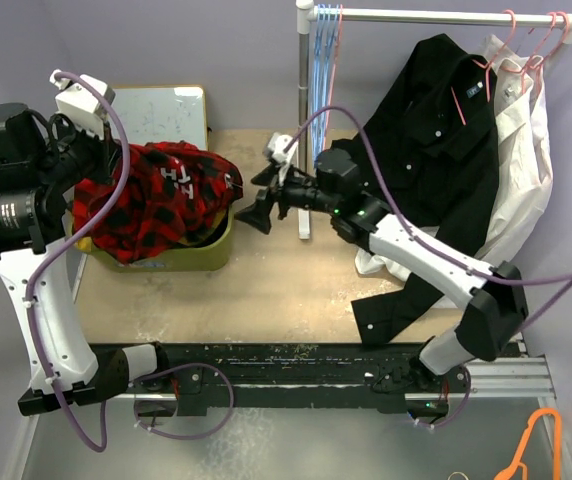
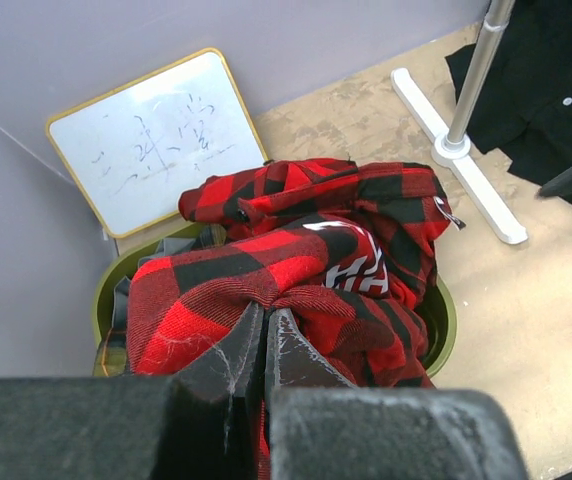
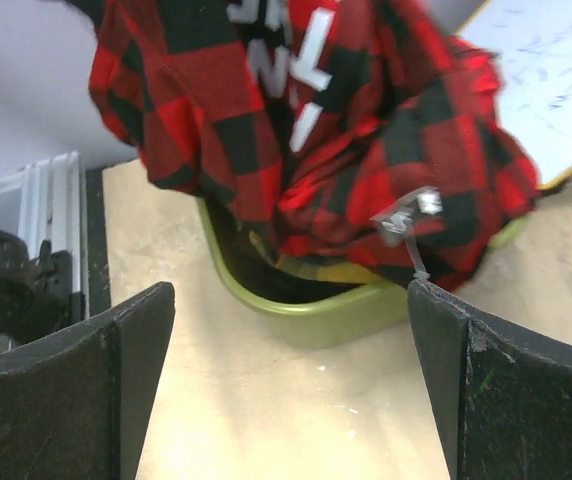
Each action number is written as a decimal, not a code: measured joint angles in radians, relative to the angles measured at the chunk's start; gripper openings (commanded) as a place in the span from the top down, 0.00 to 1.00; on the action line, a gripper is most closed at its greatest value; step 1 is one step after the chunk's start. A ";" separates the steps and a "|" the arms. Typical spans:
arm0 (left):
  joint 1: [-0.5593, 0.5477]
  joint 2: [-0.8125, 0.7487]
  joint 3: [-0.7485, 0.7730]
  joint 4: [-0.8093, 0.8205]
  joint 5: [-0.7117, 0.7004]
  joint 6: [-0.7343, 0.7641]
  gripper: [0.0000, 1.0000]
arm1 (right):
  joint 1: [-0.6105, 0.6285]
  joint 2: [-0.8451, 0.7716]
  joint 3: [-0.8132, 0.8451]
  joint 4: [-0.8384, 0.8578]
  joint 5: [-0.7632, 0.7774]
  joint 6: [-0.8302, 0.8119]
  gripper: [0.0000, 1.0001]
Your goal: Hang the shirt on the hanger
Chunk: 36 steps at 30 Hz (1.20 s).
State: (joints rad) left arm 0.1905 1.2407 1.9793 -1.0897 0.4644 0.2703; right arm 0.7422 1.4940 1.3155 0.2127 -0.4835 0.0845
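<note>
Shirt location: the red-and-black check shirt (image 1: 161, 205) hangs bunched from the left gripper over an olive-green tub (image 1: 211, 258) at the left of the counter (image 1: 286, 295). Its white-lettered dark patch faces up, and cloth spills over the tub's rim.
Shirt axis: no clear long axis, as it is a heap. In the top view the heap runs slightly wider from 9 to 3 o'clock.
Left gripper: the left gripper (image 2: 266, 330) is clenched on a raised fold of the shirt at the heap's far side, with red cloth pinched between the fingers.
Right gripper: the right gripper (image 3: 288, 300) is released, its jaws spread wide and apart from the cloth. It holds nothing and hovers just beside the tub.
Key relation: in the top view the shirt lies at 9 o'clock from the right gripper, whose mouth points straight at it.
Hanger location: the pink wire hanger (image 1: 338, 55) hangs among light blue hangers (image 1: 321, 50) at the left end of the rail (image 1: 436, 15). It is at about 2 o'clock from the shirt and well apart from it.
Nearer arm: the left arm has the shirt. The right arm is nearer the hanger.
Judgement: the shirt has been lifted but not yet spread. The collar cannot be made out, so the heap probably needs opening before it can be hung.
Risk: the single pinch may drag the tub or slip.
</note>
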 measured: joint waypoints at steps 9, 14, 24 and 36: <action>0.000 -0.035 0.079 -0.057 0.068 0.028 1.00 | 0.116 0.138 0.143 -0.003 0.056 -0.118 0.00; 0.000 -0.059 0.107 -0.068 0.069 0.043 1.00 | 0.101 0.165 0.146 0.024 0.159 -0.135 0.00; 0.000 -0.056 0.136 -0.082 0.057 0.048 1.00 | 0.095 0.231 0.175 0.019 -0.015 -0.160 0.00; 0.000 -0.053 0.163 -0.150 0.223 0.094 0.99 | 0.072 0.239 0.234 -0.109 -0.055 -0.227 1.00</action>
State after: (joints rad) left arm 0.1905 1.1881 2.1418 -1.2400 0.6872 0.3641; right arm 0.8146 1.7329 1.5497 0.1032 -0.5385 -0.1421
